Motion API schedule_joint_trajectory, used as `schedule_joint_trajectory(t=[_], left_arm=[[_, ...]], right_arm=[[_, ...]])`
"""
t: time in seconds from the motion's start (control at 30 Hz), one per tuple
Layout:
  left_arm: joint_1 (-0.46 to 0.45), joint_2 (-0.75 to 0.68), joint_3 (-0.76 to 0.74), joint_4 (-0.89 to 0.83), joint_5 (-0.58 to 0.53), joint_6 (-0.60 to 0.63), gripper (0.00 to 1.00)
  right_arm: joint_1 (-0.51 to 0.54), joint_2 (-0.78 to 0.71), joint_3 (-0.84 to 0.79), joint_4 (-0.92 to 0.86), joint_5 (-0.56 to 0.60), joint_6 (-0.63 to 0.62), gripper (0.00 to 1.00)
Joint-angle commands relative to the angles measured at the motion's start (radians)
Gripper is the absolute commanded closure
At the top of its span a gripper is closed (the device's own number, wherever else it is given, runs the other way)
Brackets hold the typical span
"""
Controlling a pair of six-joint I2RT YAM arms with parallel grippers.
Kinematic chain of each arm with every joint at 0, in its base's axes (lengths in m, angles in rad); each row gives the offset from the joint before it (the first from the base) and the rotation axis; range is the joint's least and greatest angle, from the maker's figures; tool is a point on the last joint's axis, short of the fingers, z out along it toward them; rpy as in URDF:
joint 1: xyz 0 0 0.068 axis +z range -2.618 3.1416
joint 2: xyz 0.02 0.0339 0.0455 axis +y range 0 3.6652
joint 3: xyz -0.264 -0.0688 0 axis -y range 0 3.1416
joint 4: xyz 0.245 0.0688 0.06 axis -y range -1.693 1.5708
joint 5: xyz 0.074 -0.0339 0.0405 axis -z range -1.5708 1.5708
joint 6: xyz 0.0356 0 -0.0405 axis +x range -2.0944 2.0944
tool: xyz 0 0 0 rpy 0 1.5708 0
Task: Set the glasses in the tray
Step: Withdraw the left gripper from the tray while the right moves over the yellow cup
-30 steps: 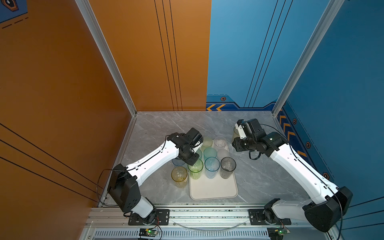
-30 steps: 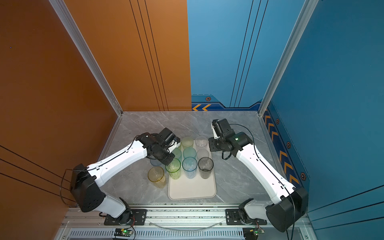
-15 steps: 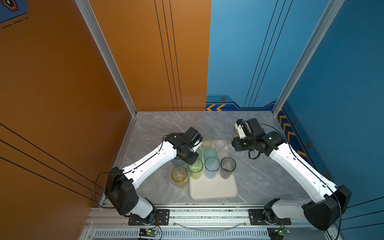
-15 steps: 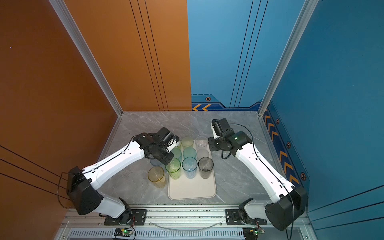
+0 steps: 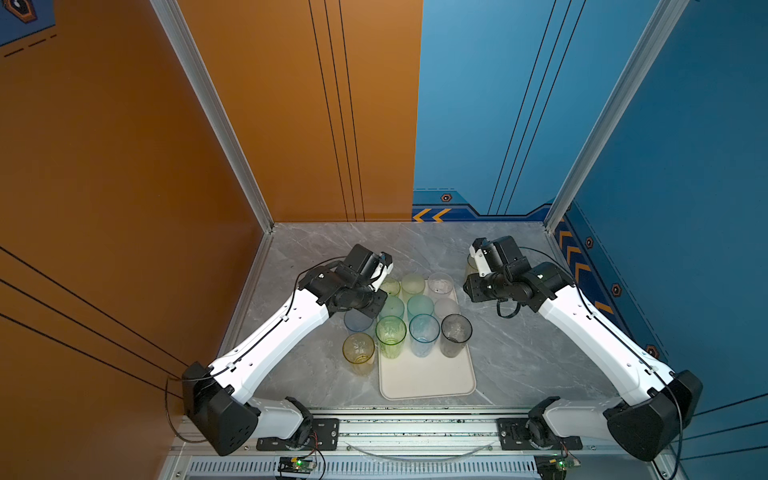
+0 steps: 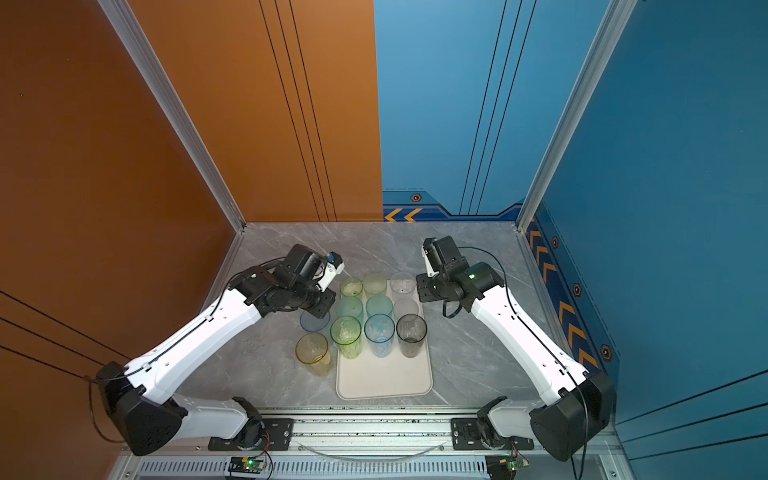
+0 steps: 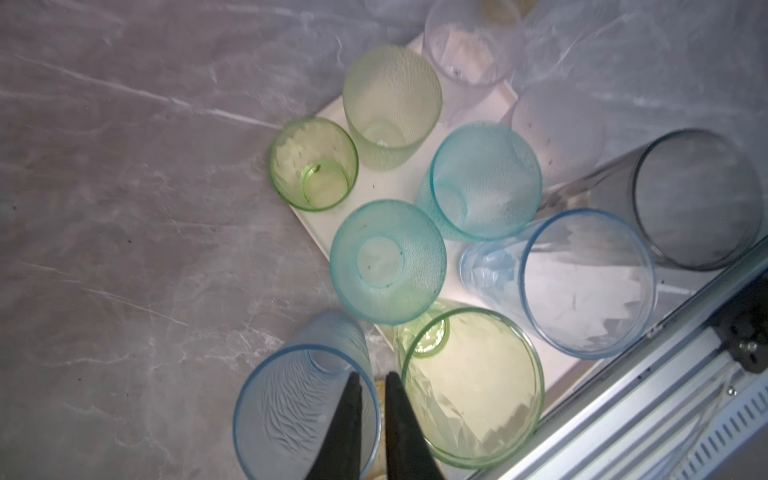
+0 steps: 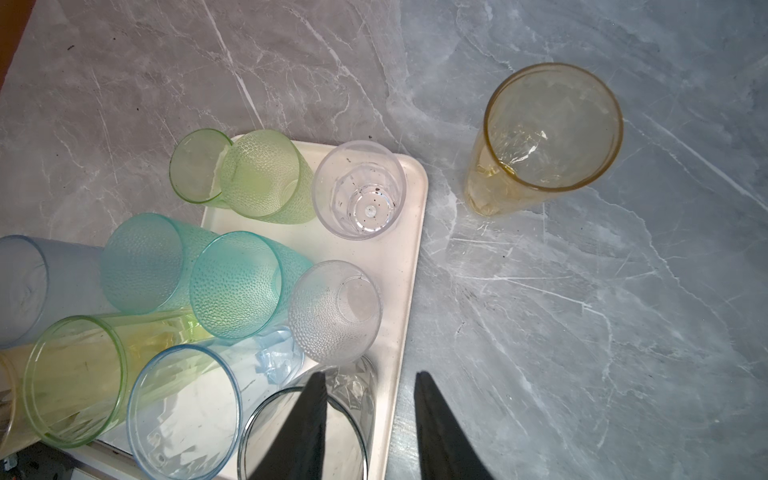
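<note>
The cream tray (image 5: pixel 428 378) (image 6: pixel 384 380) holds several glasses in rows at its far end. Left of the tray, a frosted blue glass (image 7: pixel 291 399) (image 5: pixel 356 321) and a yellow glass (image 5: pixel 358 353) stand on the table. My left gripper (image 7: pixel 372 376) (image 5: pixel 368 309) is shut above the glasses and holds nothing. An amber glass (image 8: pixel 548 133) stands on the table right of the tray. My right gripper (image 8: pixel 371 376) (image 5: pixel 478 291) is open above the tray's right rim, beside the smoky grey glass (image 8: pixel 299 436), and holds nothing.
The green glass (image 7: pixel 469 386) in the tray stands right next to the frosted blue glass. The tray's near half (image 6: pixel 384 374) is bare. Orange and blue walls enclose the marble table (image 5: pixel 519 353), and a metal rail (image 5: pixel 415 428) runs along its front edge.
My left wrist has shifted slightly left, away from the tray's middle, over the blue glass. The right arm has barely moved.
</note>
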Motion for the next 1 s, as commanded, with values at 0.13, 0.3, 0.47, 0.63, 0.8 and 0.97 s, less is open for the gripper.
schedule_joint_trajectory(t=[0.13,0.3,0.47,0.63,0.8,0.97], left_arm=[[0.104,-0.189,-0.199,0.336,-0.007,-0.111,0.84],[0.204,-0.242,-0.284,0.458,-0.004,-0.156,0.83],[0.289,-0.189,-0.284,0.475,0.002,-0.170,0.83],[0.317,-0.148,-0.331,0.523,0.047,-0.196,0.84],[0.320,-0.140,-0.343,0.531,0.036,-0.197,0.83],[0.321,-0.121,-0.361,0.547,0.036,-0.196,0.83]], right_arm=[[-0.026,0.019,0.031,-0.014,0.009,-0.008,0.66],[-0.067,0.014,0.013,0.006,0.024,-0.001,0.66],[-0.136,0.030,0.007,0.046,-0.001,0.012,0.66],[-0.228,0.051,0.036,0.042,-0.020,-0.008,0.66],[-0.330,0.106,0.075,0.031,-0.040,-0.021,0.68],[-0.377,0.183,0.136,0.012,-0.054,-0.029,0.69]])
